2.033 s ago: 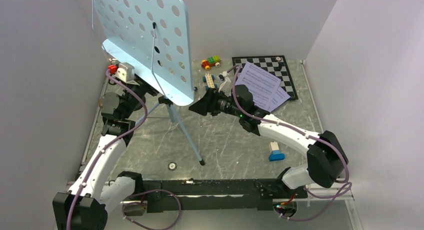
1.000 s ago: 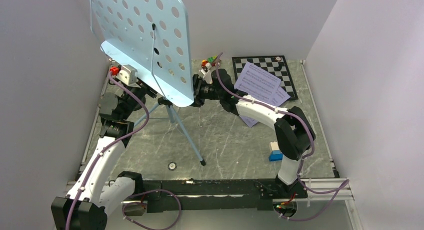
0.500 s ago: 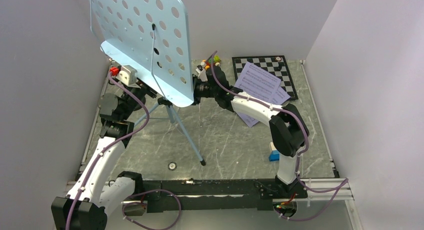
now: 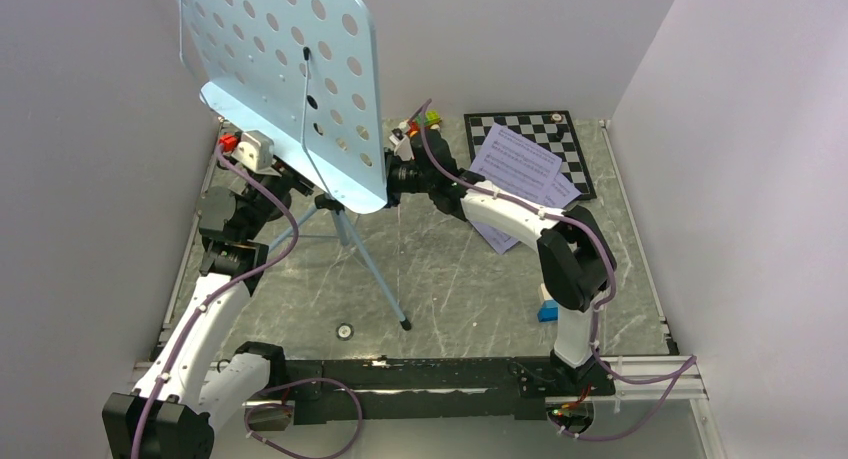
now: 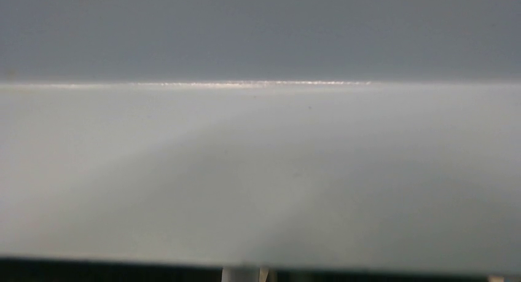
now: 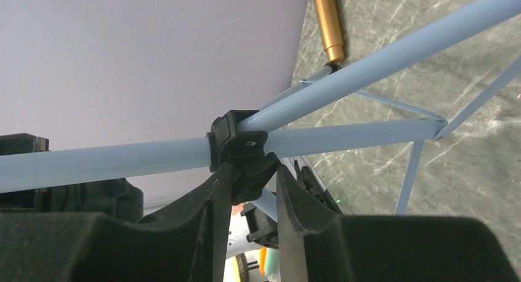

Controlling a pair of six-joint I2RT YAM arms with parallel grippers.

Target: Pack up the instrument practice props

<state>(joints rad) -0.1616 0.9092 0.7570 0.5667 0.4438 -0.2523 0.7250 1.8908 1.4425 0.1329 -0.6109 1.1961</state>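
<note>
The light-blue music stand stands at the left on its tripod legs (image 4: 375, 269), its hole-punched desk (image 4: 290, 79) tilted high. My right gripper (image 6: 252, 171) reaches under the desk's right edge, its jaws shut on the black clamp (image 6: 236, 137) where the blue tubes meet. A gold-brown microphone (image 6: 327, 21) lies on the table beyond the tubes. White sheet-music pages (image 4: 515, 164) lie at the back right. My left arm (image 4: 235, 214) reaches behind the desk. Its fingers are hidden, and the left wrist view is filled by the pale desk surface (image 5: 258, 171).
A black-and-white chessboard (image 4: 545, 129) lies in the back right corner under the pages. A colourful toy brick car (image 4: 428, 117) sits by the back wall, partly behind my right wrist. A blue and white brick (image 4: 546, 307) stands near the right arm's base. Walls close in on both sides.
My right arm has swung left from the table's middle to under the desk, and its jaws have narrowed onto the black clamp. The left arm and the stand have stayed put.
</note>
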